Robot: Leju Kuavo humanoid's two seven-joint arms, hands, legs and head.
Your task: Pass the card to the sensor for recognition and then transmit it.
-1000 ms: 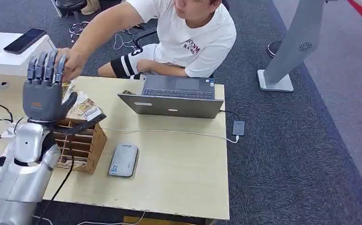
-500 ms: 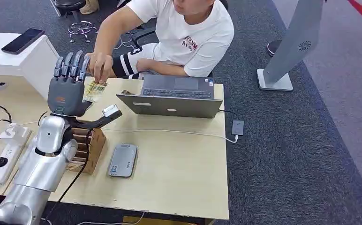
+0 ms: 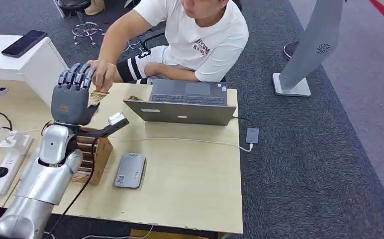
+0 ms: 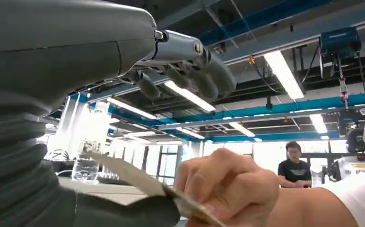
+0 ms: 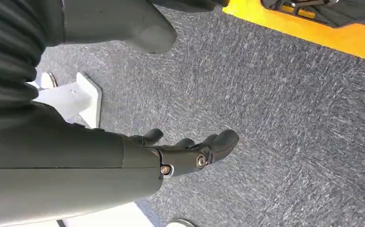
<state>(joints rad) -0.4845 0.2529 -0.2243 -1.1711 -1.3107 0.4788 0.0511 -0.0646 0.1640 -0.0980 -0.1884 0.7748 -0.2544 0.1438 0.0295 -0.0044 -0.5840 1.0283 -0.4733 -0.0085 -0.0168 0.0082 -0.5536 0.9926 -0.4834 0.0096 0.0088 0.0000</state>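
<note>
The right robot hand (image 5: 190, 151) hangs by the robot's side over the grey carpet (image 5: 284, 109), fingers open and holding nothing. Nearest on the worktop (image 3: 190, 179) lies the flat grey sensor (image 3: 131, 170), with a wooden rack (image 3: 91, 154) just beside it. Above the rack the left robot hand (image 3: 73, 97) is raised with its fingers apart, and the card (image 3: 97, 96) sits at its fingertips, pinched by the person's hand (image 3: 102, 74). This looks like the hand-over, the person giving the card to the robot. Whether the robot's thumb bears on the card I cannot tell: in the wrist view the card (image 4: 143, 182) lies between the thumb and the person's fingers (image 4: 218, 182), its far end hidden. The next move calls for closing the left hand on the card
</note>
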